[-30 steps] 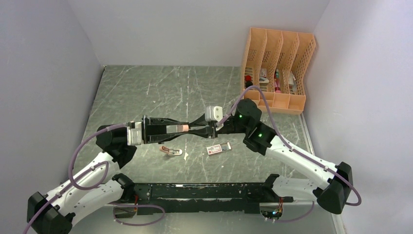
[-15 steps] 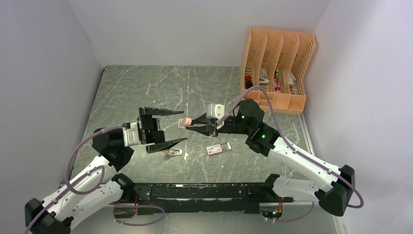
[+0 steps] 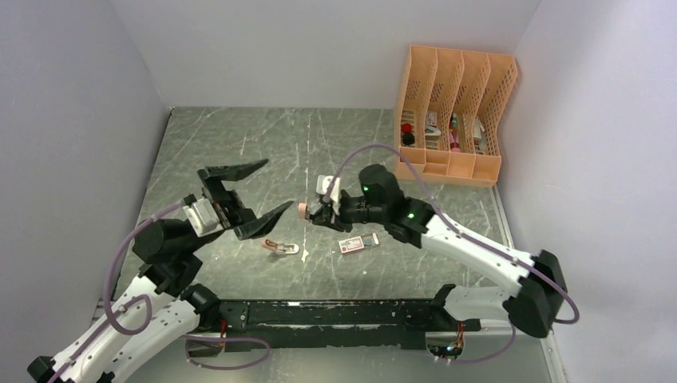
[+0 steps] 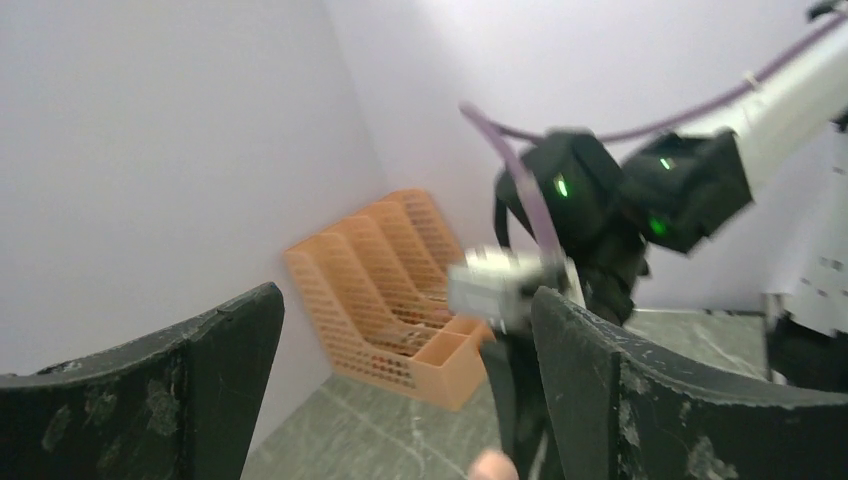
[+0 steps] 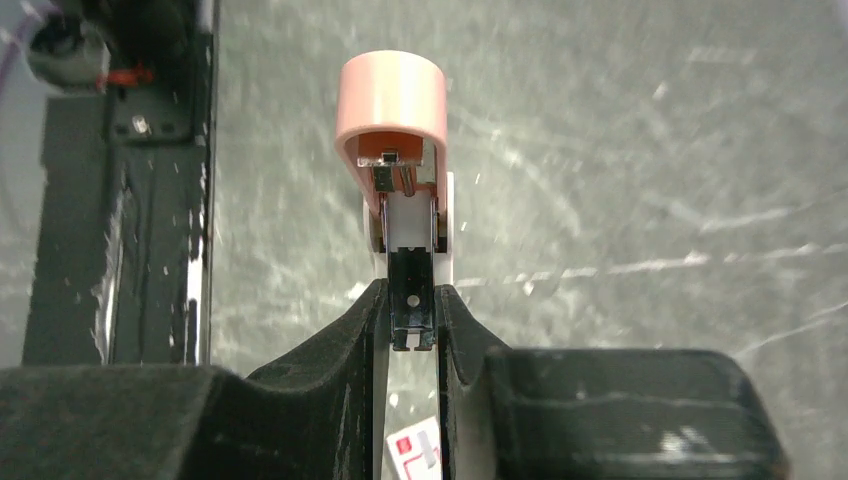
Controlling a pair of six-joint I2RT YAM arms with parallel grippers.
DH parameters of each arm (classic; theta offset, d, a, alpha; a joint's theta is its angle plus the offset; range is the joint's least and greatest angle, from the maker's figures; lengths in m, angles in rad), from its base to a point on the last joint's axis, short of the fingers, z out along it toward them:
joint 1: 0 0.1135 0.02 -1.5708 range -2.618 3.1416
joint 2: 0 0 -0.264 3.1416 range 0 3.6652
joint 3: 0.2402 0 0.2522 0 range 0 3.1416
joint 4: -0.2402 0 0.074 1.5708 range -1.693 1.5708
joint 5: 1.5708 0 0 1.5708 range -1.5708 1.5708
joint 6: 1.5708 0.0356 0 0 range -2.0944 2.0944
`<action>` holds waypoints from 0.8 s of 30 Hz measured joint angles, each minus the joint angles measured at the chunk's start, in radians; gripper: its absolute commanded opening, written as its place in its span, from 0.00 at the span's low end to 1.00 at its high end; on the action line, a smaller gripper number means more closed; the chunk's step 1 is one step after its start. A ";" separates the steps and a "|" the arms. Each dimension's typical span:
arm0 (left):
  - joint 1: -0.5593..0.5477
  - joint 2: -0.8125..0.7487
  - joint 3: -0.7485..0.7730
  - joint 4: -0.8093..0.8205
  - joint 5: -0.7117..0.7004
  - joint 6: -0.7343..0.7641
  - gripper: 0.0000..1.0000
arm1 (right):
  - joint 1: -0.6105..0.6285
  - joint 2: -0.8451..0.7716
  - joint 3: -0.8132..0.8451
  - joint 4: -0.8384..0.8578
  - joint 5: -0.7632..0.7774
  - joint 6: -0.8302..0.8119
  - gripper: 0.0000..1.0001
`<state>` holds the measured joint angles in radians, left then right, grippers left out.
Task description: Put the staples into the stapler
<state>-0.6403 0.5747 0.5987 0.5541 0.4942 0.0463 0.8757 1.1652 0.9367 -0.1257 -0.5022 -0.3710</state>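
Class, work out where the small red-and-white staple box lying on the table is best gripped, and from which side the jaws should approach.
Probably from straight above, closing the jaws across the two long sides of the staple box at its red-and-white sleeve. It lies flat on the table, so the narrow width is what the jaws can span.

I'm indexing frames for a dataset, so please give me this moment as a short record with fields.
left gripper: open, empty, raised above the table
right gripper: shut on the pink stapler, gripped at one end, its pink end pointing away
staples box: lying on the table below the right gripper, untouched
second stapler: lying on the table between the arms
organiser: orange, at the far right corner
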 measured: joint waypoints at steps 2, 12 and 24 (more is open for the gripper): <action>0.000 -0.024 0.023 -0.069 -0.099 0.019 0.99 | 0.002 0.065 0.000 -0.042 0.014 -0.010 0.01; -0.001 -0.069 0.133 -0.410 -0.601 -0.063 1.00 | 0.047 0.265 -0.024 -0.094 0.060 -0.047 0.01; -0.001 -0.074 0.139 -0.527 -0.727 -0.118 1.00 | 0.068 0.478 -0.017 -0.129 0.171 -0.064 0.00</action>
<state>-0.6415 0.5007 0.7376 0.0273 -0.2329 -0.0719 0.9440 1.6432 0.9199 -0.2546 -0.3317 -0.4351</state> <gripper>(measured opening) 0.996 0.225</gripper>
